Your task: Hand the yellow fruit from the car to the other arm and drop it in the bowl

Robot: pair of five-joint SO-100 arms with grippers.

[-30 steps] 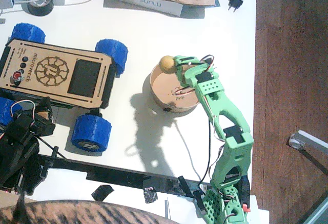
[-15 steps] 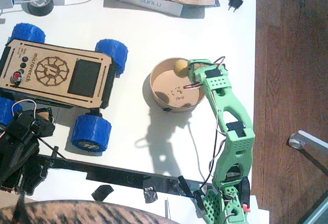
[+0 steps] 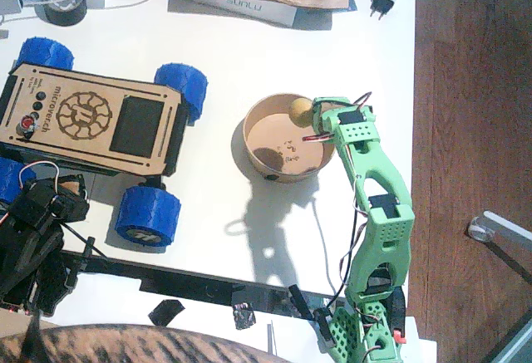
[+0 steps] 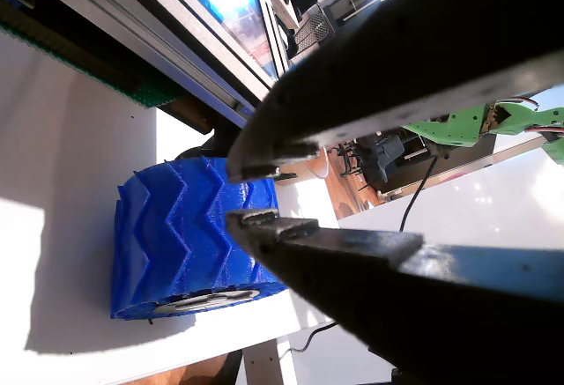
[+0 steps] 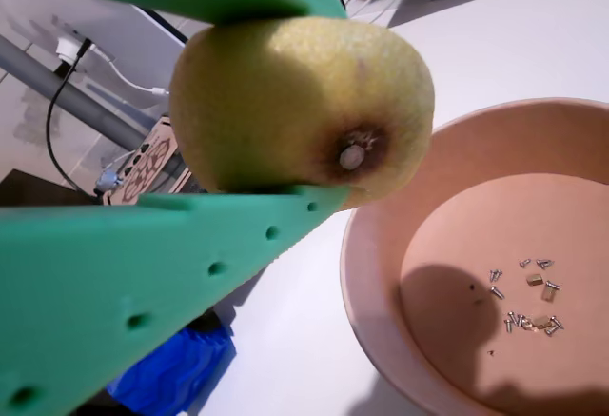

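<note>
Over the far rim of the paper bowl (image 3: 283, 137), the green right gripper (image 3: 314, 110) clamps the yellow fruit (image 5: 303, 104) between its jaws. Beside the car (image 3: 91, 122), the black left gripper (image 4: 256, 196) seems nearly closed, holding nothing, near a blue wheel (image 4: 189, 235).
</note>
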